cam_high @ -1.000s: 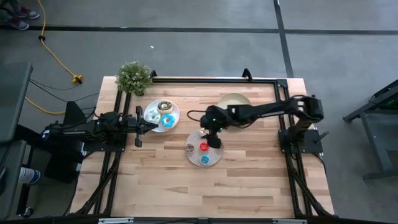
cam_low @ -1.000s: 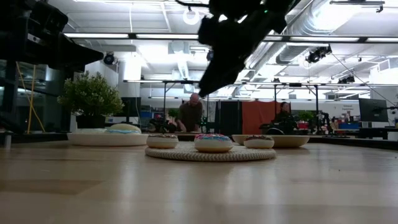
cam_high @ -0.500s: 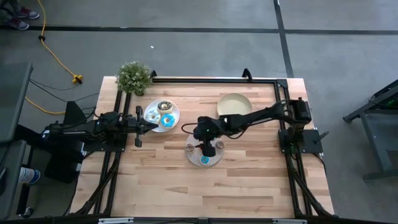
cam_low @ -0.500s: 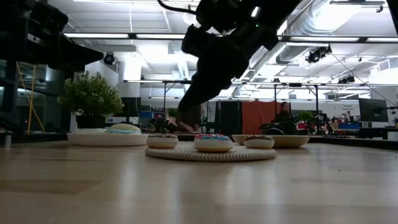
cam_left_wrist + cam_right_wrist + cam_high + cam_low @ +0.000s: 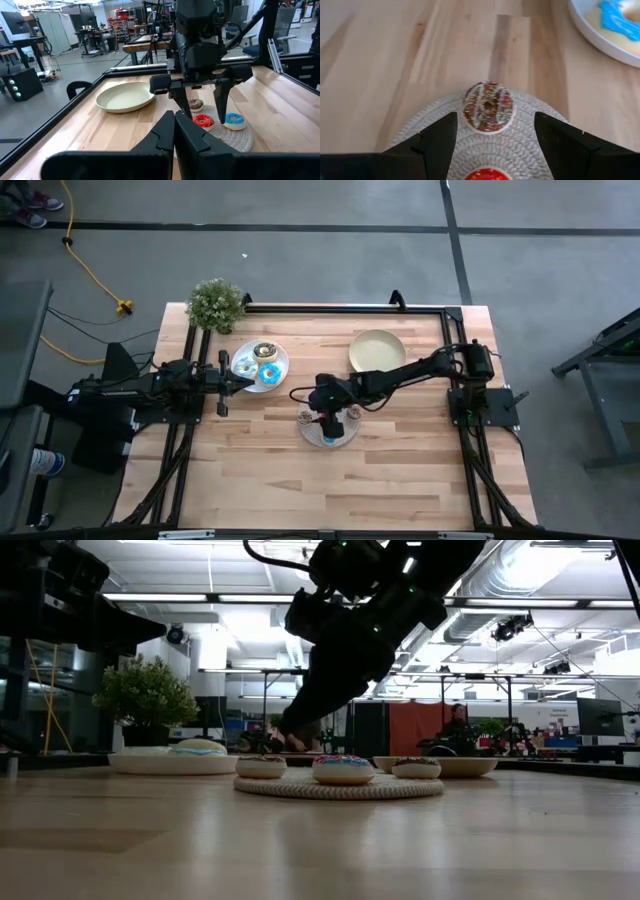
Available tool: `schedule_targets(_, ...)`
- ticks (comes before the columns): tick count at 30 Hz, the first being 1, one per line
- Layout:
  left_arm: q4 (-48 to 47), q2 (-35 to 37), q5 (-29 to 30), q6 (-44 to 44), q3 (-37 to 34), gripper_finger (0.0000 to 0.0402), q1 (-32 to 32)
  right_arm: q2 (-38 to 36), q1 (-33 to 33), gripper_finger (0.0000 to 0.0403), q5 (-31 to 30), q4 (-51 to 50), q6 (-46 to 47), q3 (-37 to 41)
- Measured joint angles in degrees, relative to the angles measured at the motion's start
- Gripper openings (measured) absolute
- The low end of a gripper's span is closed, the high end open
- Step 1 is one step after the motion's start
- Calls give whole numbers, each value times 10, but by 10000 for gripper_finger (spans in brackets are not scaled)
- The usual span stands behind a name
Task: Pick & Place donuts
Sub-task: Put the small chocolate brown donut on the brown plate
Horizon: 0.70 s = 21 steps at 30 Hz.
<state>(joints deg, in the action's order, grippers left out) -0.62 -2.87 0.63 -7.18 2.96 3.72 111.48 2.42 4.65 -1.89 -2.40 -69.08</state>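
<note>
A round pale mat (image 5: 343, 438) in the middle of the table holds mini donuts: a red one (image 5: 202, 120), a blue one (image 5: 234, 120) and a brown sprinkled one (image 5: 487, 107). My right gripper (image 5: 202, 111) is open and points down just above the mat. Its fingers stand on either side of the brown mini without touching it. A white plate (image 5: 281, 360) at the far left holds larger donuts, among them a blue-iced one (image 5: 268, 374). My left gripper (image 5: 222, 387) is shut and empty, waiting beside that plate.
An empty yellow-green plate (image 5: 376, 347) sits at the far right of the table. A potted plant (image 5: 215, 304) stands at the far left corner. A black frame runs along the table's far and side edges. The near half of the table is bare wood.
My right gripper has moved toward the table's left and near edges and down. It has gone from beside the yellow-green plate to just above the mat, over the brown mini, staying open.
</note>
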Motion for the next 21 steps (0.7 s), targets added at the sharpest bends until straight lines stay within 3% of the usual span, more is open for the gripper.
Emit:
schedule_targets(7,0,0,0,0,0,1,0,7,3,264,-29,-11,34,-9)
schedule_targets(15,-1,0,0,0,0,1,0,53,9,296,-21,-59,38,-83)
schedule_targets(21,-10,0,0,0,0,1,0,57,17,303,-13,-84,38,-86)
